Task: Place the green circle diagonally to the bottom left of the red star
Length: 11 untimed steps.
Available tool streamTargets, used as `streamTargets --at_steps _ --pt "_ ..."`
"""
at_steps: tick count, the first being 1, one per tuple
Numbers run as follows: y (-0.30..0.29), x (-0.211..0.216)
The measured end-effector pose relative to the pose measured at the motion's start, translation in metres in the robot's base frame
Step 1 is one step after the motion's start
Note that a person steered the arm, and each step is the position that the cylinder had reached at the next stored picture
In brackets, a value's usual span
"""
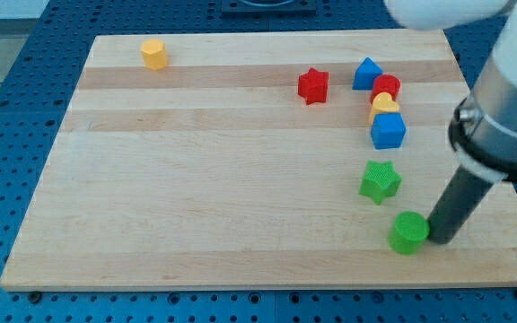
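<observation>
Camera view shows my tip (440, 240) planted just to the view's right of the green circle (408, 233), touching it or very nearly so. This rod has no end effector to open or close — it holds nothing and can only shove. Standing on that side makes sense, I judge: a push from there sends the circle toward the view's left, which is the way it must travel.

Taking the red star (312, 86) as landmark, the green circle lies well below it and to its right, near the bottom edge of the wooden desk (196, 179). Its goal, diagonally below and left of the star, is bare wood, so the circle has a long way left to go and the task looks barely started.

A green star (380, 181) sits below and right of the red star, just above the circle — a straight diagonal push could clip it. Right of the red star is a cluster: a blue block (367, 74), a red cylinder (386, 87), a yellow block (384, 105) and a blue cube (388, 130). Far to its left and slightly higher rests a yellow hexagon (154, 54).
</observation>
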State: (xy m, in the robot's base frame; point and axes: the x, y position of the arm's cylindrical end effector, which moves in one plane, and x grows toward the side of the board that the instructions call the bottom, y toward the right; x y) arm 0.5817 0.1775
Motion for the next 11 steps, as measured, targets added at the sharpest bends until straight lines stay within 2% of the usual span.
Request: streamTargets --at_steps 1,2,3,5,6,7,8,9,10,11 --pt "-0.02 0.036" --pt "-0.035 0.029" --pt "-0.007 0.023" --pt "-0.041 -0.012" --pt "-0.022 -0.018" --pt "-0.063 -0.037" --pt "-0.124 -0.031" --pt "-0.139 -0.052" --pt "-0.139 -0.094" --pt "-0.164 -0.132"
